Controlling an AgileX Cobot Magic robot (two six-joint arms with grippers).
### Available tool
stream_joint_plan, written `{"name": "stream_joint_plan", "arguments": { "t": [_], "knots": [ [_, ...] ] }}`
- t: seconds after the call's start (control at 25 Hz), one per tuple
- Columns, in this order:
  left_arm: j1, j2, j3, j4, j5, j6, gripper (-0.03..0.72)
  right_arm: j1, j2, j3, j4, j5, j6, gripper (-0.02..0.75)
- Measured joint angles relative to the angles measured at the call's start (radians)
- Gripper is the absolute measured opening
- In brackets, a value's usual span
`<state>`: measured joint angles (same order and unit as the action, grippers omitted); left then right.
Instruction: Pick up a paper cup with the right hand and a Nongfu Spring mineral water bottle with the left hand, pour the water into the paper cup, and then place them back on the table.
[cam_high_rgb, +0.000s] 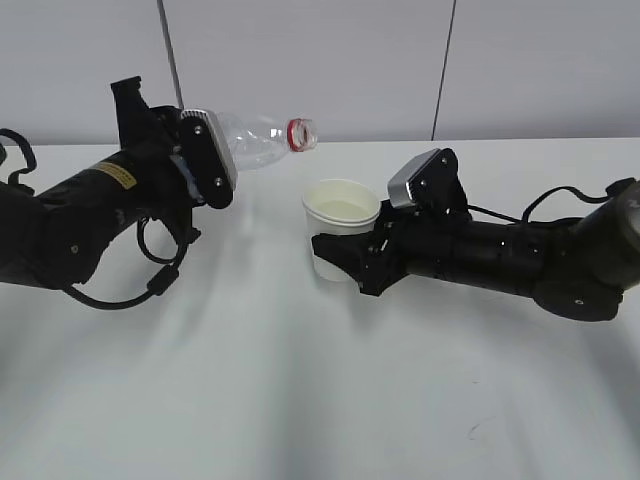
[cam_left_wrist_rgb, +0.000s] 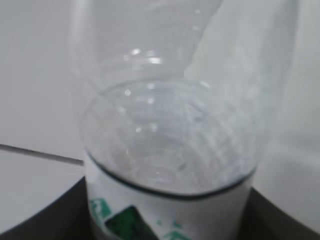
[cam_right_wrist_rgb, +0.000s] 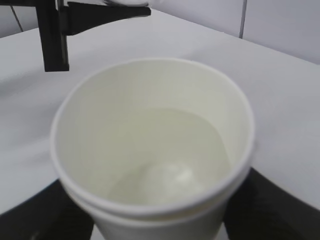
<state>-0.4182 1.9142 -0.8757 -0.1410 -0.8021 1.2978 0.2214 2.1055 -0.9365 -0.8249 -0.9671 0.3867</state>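
Observation:
My left gripper (cam_high_rgb: 205, 160) is shut on the clear water bottle (cam_high_rgb: 262, 140) and holds it tipped nearly level, its red-ringed open mouth (cam_high_rgb: 302, 133) pointing right, above and just left of the paper cup (cam_high_rgb: 340, 228). No stream shows. In the left wrist view the bottle (cam_left_wrist_rgb: 170, 125) fills the frame, its label between dark fingers (cam_left_wrist_rgb: 55, 220). My right gripper (cam_high_rgb: 345, 262) is shut on the white cup, which stands upright and leans slightly, at or just above the table (cam_high_rgb: 300, 400). The cup (cam_right_wrist_rgb: 150, 150) holds clear water (cam_right_wrist_rgb: 170, 160) in the right wrist view.
A small dark scuff mark (cam_high_rgb: 472, 432) lies on the table at the front right. A grey panelled wall (cam_high_rgb: 400, 60) runs behind the table. The left arm's looped black cables (cam_high_rgb: 150, 280) hang near the tabletop.

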Motion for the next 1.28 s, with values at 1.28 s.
{"name": "stream_joint_plan", "arguments": {
  "t": [1.28],
  "knots": [
    [0.0, 0.006, 0.0, -0.051, 0.053, -1.117, 0.412, 0.0, 0.0, 0.0, 0.354, 0.027, -0.061, 0.507]
  ]
}}
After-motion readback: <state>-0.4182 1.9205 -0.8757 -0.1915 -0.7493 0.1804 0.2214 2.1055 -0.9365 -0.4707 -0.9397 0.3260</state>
